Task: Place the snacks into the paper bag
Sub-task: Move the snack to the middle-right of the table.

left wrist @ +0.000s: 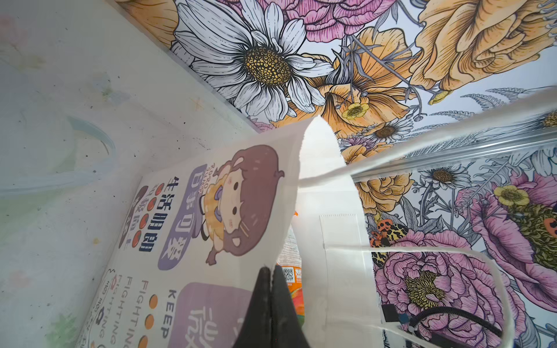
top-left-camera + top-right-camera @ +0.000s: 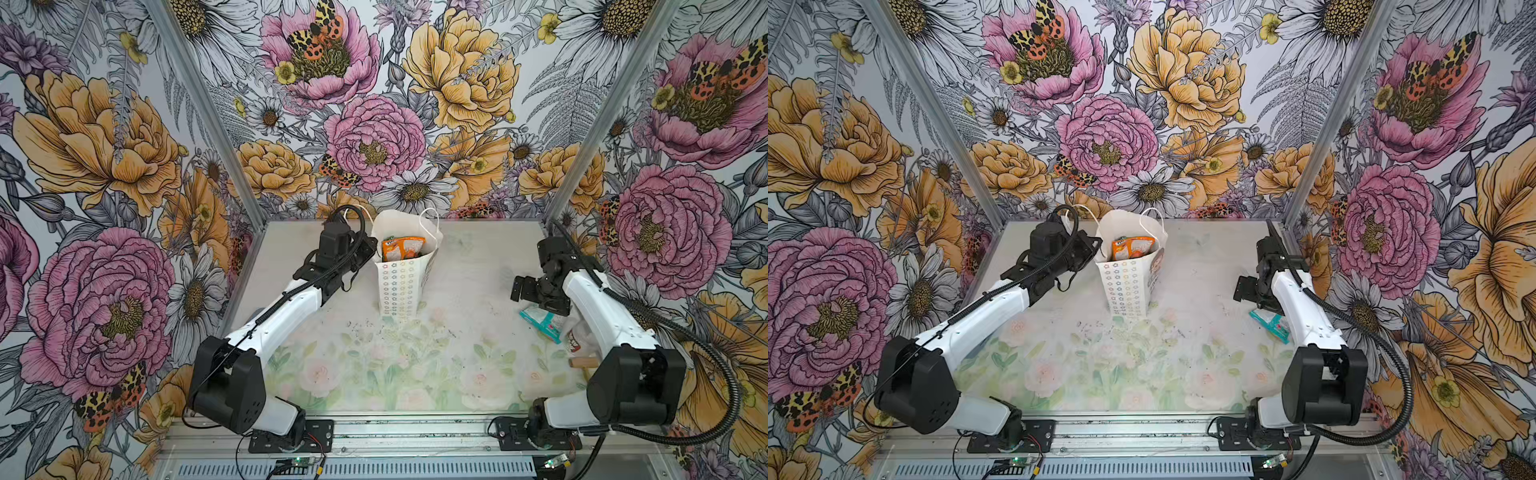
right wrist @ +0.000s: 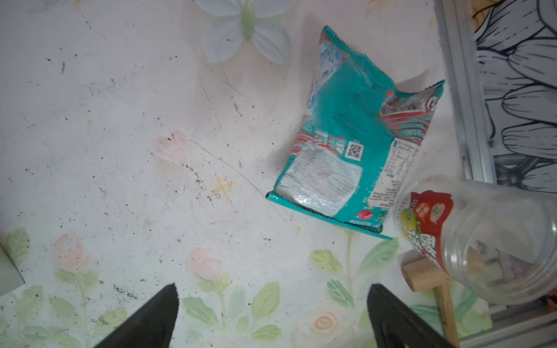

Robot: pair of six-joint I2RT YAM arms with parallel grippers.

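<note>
The paper bag (image 2: 398, 286) (image 2: 1126, 286) stands upright at the back middle of the table, mouth open. An orange snack packet (image 2: 402, 248) (image 2: 1133, 248) sticks up inside it and shows past the rim in the left wrist view (image 1: 294, 289). My left gripper (image 2: 371, 249) (image 2: 1097, 246) (image 1: 272, 272) is shut on the bag's rim, on the wall with the cartoon face (image 1: 232, 205). A teal snack packet (image 2: 540, 321) (image 2: 1271, 324) (image 3: 346, 141) lies flat on the right. My right gripper (image 2: 517, 288) (image 2: 1241, 289) (image 3: 271, 293) hangs open beside it, empty.
A clear plastic cup (image 3: 488, 241) (image 2: 577, 338) with a red label lies on its side next to the teal packet. A small wooden mallet (image 3: 422, 278) (image 2: 582, 362) sits partly under it. The enclosure's metal rail (image 3: 464, 90) is close on their right.
</note>
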